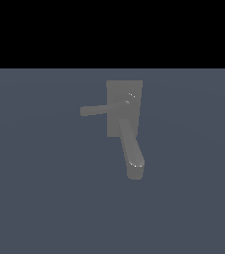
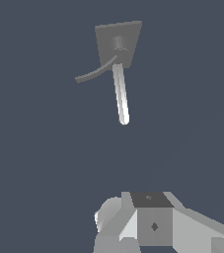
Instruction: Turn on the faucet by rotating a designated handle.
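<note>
The faucet [image 1: 125, 99] is a matte grey upright block standing on a flat blue-grey floor. Its thick spout [image 1: 132, 151] with a rounded end reaches toward the camera. The handle [image 1: 96, 110], a thin curved bar with a squared end, sticks out to the exterior view's left. In the wrist view the faucet block [image 2: 117, 43] is seen from above, with the spout [image 2: 120, 94] and the slim handle [image 2: 92, 74] branching off it. Only part of my gripper [image 2: 150, 225] shows at that picture's edge, well away from the faucet. Its fingers are not distinguishable. The arm does not appear in the exterior view.
Plain blue-grey ground [image 1: 44, 188] surrounds the faucet on every side. A black band fills the upper part of the exterior view.
</note>
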`<control>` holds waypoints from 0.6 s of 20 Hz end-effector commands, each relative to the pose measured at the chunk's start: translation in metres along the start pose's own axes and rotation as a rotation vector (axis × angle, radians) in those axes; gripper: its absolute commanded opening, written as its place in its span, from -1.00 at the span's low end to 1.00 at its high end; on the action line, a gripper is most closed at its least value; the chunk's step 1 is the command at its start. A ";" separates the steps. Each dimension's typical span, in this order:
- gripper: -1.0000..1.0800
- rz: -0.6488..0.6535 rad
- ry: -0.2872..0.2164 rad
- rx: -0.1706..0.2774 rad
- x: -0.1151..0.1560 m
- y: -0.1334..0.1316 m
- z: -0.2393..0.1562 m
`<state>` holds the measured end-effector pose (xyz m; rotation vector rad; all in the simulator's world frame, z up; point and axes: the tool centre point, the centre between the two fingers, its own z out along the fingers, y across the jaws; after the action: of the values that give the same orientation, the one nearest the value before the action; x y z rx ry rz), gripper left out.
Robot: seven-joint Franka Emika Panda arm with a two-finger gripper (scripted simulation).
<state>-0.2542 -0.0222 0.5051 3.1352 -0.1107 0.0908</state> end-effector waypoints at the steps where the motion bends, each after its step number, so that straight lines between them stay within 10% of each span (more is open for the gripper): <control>1: -1.00 0.000 0.000 0.000 0.000 0.000 0.000; 12: -1.00 0.013 0.019 -0.028 0.010 -0.001 -0.006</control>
<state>-0.2453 -0.0214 0.5099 3.1069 -0.1189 0.1145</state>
